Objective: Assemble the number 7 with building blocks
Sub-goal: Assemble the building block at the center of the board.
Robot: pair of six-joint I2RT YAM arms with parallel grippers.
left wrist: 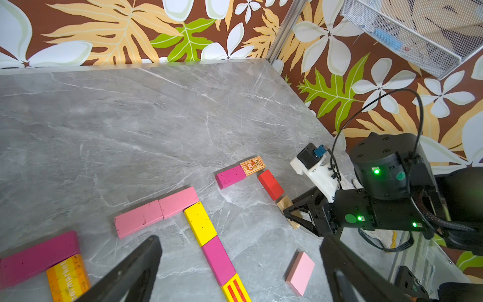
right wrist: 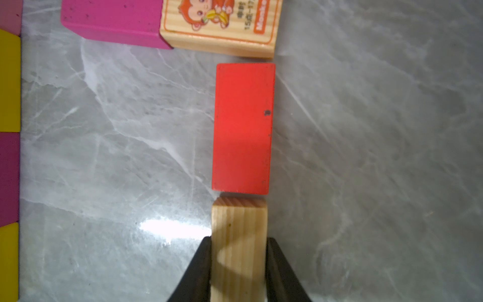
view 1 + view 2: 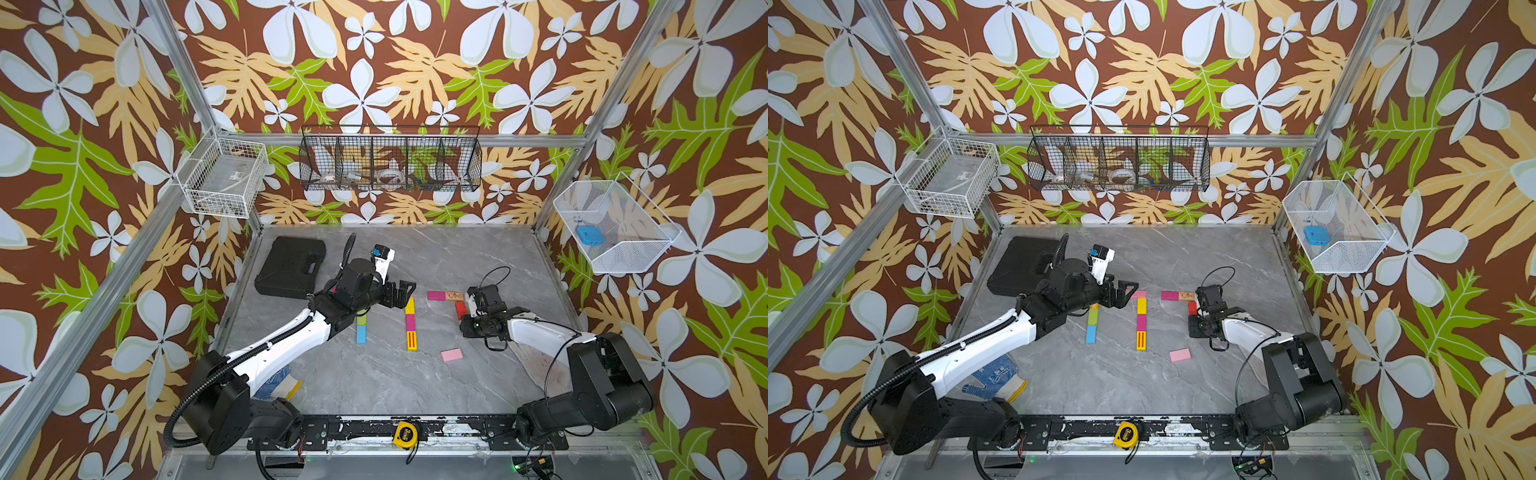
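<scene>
Pinching plain wood block [image 2: 239, 222] in closed right gripper [image 2: 238, 241], low at grey marble tabletop [image 2: 366, 157], end just short of red block [image 2: 241, 128]; beyond, monkey-printed block [image 2: 222, 26] touching magenta block [image 2: 112, 21]. Holding left gripper [image 1: 239, 236] spread wide, empty, near pink blocks [image 1: 156, 211]

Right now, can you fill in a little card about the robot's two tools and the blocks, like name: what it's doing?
Left tool: open, holding nothing
Right tool: shut on the plain wood block
Wood block's place: in line with the red block, end to end
Top bar: magenta block joined to the monkey block
Spare: pale pink block, alone on the table
</scene>
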